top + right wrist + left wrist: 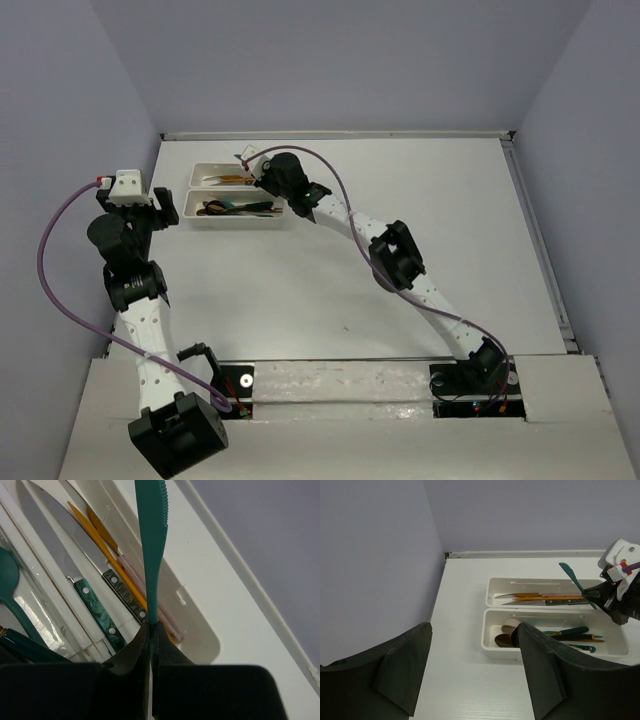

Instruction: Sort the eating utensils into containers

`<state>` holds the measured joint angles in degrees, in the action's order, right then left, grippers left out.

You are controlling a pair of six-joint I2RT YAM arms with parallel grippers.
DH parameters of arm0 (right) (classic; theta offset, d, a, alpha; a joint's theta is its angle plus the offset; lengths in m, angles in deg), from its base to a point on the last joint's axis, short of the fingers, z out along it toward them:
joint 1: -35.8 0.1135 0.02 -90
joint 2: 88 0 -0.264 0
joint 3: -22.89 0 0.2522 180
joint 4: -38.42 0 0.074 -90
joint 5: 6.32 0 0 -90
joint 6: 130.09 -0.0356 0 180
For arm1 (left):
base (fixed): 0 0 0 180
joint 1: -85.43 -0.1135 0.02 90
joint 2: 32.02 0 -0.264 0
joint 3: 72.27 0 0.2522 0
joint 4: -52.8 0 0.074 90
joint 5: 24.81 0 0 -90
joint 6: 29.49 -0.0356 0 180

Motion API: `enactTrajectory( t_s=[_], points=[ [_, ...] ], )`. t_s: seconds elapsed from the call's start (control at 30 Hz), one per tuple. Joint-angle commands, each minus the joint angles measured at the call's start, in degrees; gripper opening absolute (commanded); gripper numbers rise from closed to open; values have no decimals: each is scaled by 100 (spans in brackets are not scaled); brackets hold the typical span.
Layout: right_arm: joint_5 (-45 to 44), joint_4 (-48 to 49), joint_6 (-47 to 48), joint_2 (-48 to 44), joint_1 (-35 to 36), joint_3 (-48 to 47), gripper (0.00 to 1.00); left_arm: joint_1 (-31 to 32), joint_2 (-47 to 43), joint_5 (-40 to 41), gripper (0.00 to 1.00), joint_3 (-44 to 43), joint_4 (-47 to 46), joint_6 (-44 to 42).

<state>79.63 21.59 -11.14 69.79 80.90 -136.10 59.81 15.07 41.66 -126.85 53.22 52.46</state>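
While the left end effector (160, 212) hangs just left of the two trays, its fingers (402, 672) stand wide apart and released, with nothing between them. In its own wrist view both trays lie ahead of it on the white table (420, 190), side by side with their long sides nearly touching.

Next comes the near tray (487, 630). At its left end it holds a beige spoon (510, 627) and a brown spoon (502, 640), bowls close together. Further right lie teal-handled pieces (567, 630) and a slim orange one, overlapping; which of these are spoons I cannot tell.

Behind it, the far tray (490, 587) holds knives laid lengthwise: two orange knives (95, 540) and two silver-bladed ones, one with a dark marbled handle (125, 597) and one with a green marbled handle (97, 611).

Over the right part of the far tray is the right end effector (151, 630), the arm reaching across the table from the near right. It is clenched on a teal knife (151, 540), the fingertips pinching the thin handle end. From the left wrist view this knife (572, 577) is tilted, blade up and leaning left, raised clear of the knives in the tray below. From the right wrist view its serrated blade points out past the tray's far rim toward the table edge. A teal spoon (10, 580) shows at the left margin of that view, beyond the rim between the trays.
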Motion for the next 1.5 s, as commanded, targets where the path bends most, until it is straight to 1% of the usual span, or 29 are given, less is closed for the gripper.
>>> enactTrajectory(
  t_s=[0.0, 0.1, 0.13, 0.17, 0.2, 0.23, 0.3, 0.37, 0.53, 0.63, 0.67, 0.73, 0.77, 0.8, 0.83, 0.9, 0.93, 1.0, 1.03, 1.07, 1.1, 1.13, 1.17, 1.2, 1.23, 1.27, 1.37, 1.4, 1.47],
  points=[
    [-8, 35, 137, 146, 51, -366, 0, -30, -33, -99, 81, 30, -274, 23],
    [-113, -36, 146, 190, 51, -357, 0, -30, -33, -91, 81, 39, -292, 14],
    [-122, -44, 129, 190, 51, -357, 11, -30, -42, -90, 81, 39, -292, 14],
    [-131, -53, 128, 190, 51, -348, 11, -30, -42, -90, 81, 39, -283, 14],
    [-148, -45, 120, 181, 51, -322, 38, -30, -42, -90, 81, 30, -283, 14],
    [-157, -53, 111, 173, 104, -322, 47, -30, -42, -90, 81, 30, -274, 14],
    [-175, -79, 102, 138, 104, -296, 58, -30, -42, -90, 81, 39, -283, 6],
    [-157, -80, 59, -11, 104, -235, 63, -30, -51, -99, 81, 48, -283, 6],
    [-192, -89, -292, -617, 104, 126, 68, -39, -68, -117, 81, 56, -292, 14],
    [-315, -115, -610, -1319, 104, 573, 72, -48, -68, -126, 81, 65, -292, 6],
    [-350, -141, -888, -1557, 104, 940, 74, -39, -77, -126, 81, 65, -292, 6],
    [-543, -272, -1415, -2391, 104, 1451, 82, -48, -95, -126, 81, 83, -300, -12],
    [-613, -456, -1601, -2690, 104, 2019, 89, -48, -104, -134, 81, 100, -300, -21],
    [-597, -614, -1812, -3276, 104, 2303, 94, -56, -112, -143, 81, 100, -309, -38],
    [-570, -790, -2240, -3560, 26, 2602, 100, -48, -112, -169, 81, 109, -309, -38],
    [-474, -1246, -2638, -4122, -89, 3243, 100, -48, -139, -222, 81, 127, -318, -65],
    [-404, -1301, -2927, -4691, -246, 4073, 100, -48, -147, -266, 82, 144, -327, -108],
    [-290, -1328, -3280, -5274, -483, 5000, 100, -39, -183, -363, 82, 153, -309, -161],
    [-289, -1336, -3621, -5816, -633, 5866, 100, -48, -200, -389, 82, 153, -292, -231],
    [-219, -1345, -3816, -6091, -1069, 6292, 100, -48, -218, -398, 82, 144, -274, -258],
    [34, -1328, -4270, -6364, -1335, 7114, 100, -48, -244, -407, 82, 127, -231, -302],
    [141, -1302, -4275, -6636, -1633, 7122, 100, -48, -253, -407, 83, 118, -187, -337],
    [272, -1249, -4736, -6909, -1949, 7906, 100, -48, -262, -424, 83, 92, -151, -381],
    [335, -1066, -4941, -7477, -2518, 8305, 100, -48, -262, -451, 83, 74, -81, -451],
    [257, -942, -5091, -7787, -2759, 8692, 100, -48, -262, -477, 84, 57, -46, -495],
    [108, -810, -5336, -8417, -3109, 9427, 100, -39, -271, -564, 84, 48, 7, -582],
    [-507, -309, -5619, -9343, -3402, 10563, 100, -48, -288, -661, 84, -5, 323, -758],
    [-613, -134, -5637, -9877, -3464, 10750, 100, -48, -306, -653, 84, 12, 393, -916],
    [-1227, -45, -5690, -10337, -3464, 11067, 100, -48, -367, -601, 84, 74, 587, -1083]
  ],
)
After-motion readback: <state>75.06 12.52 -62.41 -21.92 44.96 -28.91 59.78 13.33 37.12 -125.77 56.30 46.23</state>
